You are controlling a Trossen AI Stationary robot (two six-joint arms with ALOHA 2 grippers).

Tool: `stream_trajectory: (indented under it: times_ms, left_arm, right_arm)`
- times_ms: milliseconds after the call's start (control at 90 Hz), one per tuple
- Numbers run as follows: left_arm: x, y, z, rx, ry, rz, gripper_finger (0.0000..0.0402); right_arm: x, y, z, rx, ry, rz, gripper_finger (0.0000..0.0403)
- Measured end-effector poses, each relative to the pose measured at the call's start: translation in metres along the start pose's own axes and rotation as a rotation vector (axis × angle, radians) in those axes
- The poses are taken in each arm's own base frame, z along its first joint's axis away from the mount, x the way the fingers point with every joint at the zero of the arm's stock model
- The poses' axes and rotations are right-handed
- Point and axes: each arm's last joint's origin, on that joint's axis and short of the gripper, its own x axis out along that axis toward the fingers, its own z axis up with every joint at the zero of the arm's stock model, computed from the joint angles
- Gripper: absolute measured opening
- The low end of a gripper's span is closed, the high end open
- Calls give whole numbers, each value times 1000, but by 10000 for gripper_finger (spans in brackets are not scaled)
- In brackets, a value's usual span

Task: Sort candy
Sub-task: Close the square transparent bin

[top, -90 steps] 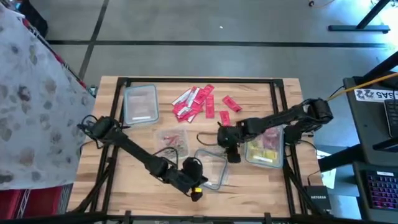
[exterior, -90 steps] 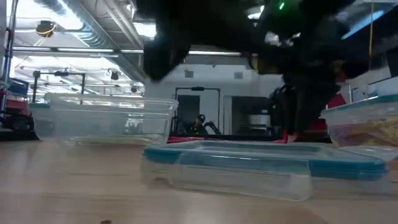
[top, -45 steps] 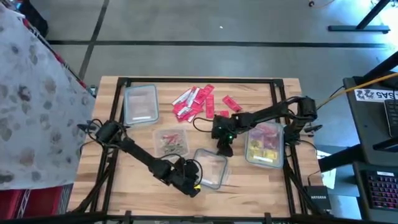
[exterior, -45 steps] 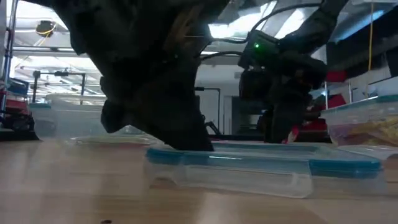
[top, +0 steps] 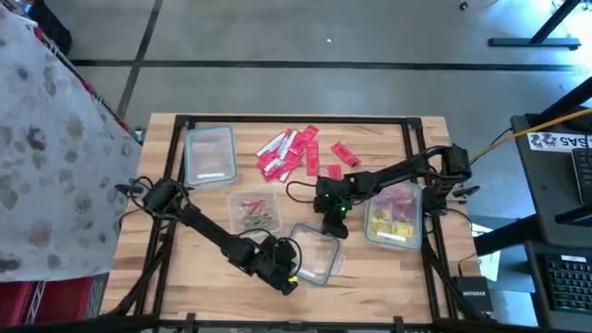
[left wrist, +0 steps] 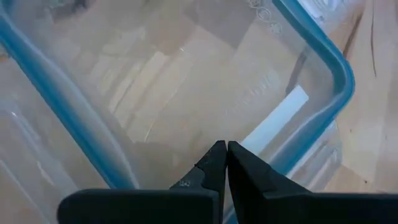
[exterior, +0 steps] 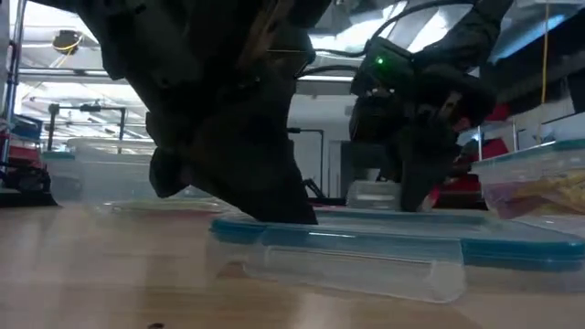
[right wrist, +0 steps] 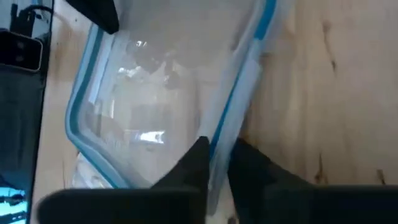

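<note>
The candy (top: 291,153) is a heap of red and pink wrapped pieces at the table's far middle; more lies in two clear tubs (top: 254,211) (top: 393,215). A clear lid with a blue rim (top: 319,257) lies flat near the front. My left gripper (top: 296,266) is shut, its tips on the lid's near left part (left wrist: 225,149). My right gripper (top: 335,226) stands at the lid's far edge, closed on the rim (right wrist: 222,155). In the low view the left gripper (exterior: 294,216) fills the foreground and the right gripper (exterior: 416,194) is behind it. My left gripper presses its shut fingertips on the lid's clear panel (left wrist: 211,132), just inside a rim corner, slanting down from the table's left. The lid lies under the tips. My right gripper pinches the lid's blue rim (right wrist: 229,124) between its two fingers, one on the lid's inner side and one outside. The fingers come from above and the right, across the rim.
An empty clear tub (top: 209,153) stands at the far left. Loose pink pieces (top: 343,154) lie right of the heap. Both arms cross the table's middle. The tub on the right holds yellow and pink pieces.
My left gripper has come down from above onto the lid. My right gripper has gone toward the table's left, from beside the right tub to the lid's far edge. The lid has slid a little toward the near edge.
</note>
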Motion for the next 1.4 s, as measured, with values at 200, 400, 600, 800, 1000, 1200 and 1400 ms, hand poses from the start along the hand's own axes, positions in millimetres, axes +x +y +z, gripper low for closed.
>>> stream_trajectory:
  times_ms: [200,400,600,800,1000,1200,1400]
  left_arm:
    - [-21,-20,26,99,-99,-58,0]
    - [-94,-47,80,166,-253,-188,0]
    - [-184,-33,90,102,-193,-73,0]
    - [-245,6,58,-98,-89,177,0]
    - [-258,32,23,-241,-31,422,0]
    - [-223,63,-15,-291,47,620,0]
    - [-186,105,-43,-309,62,795,0]
  right_arm:
    - [-27,15,-1,-36,-5,-22,8]
    - [-74,47,-4,-119,-70,-8,6]
    - [-118,80,9,-215,-228,-22,4]
    - [-139,100,29,-312,-264,45,4]
    - [-144,109,47,-374,-270,111,4]
    - [-126,102,64,-344,-213,146,4]
    - [-101,89,72,-297,-134,163,4]
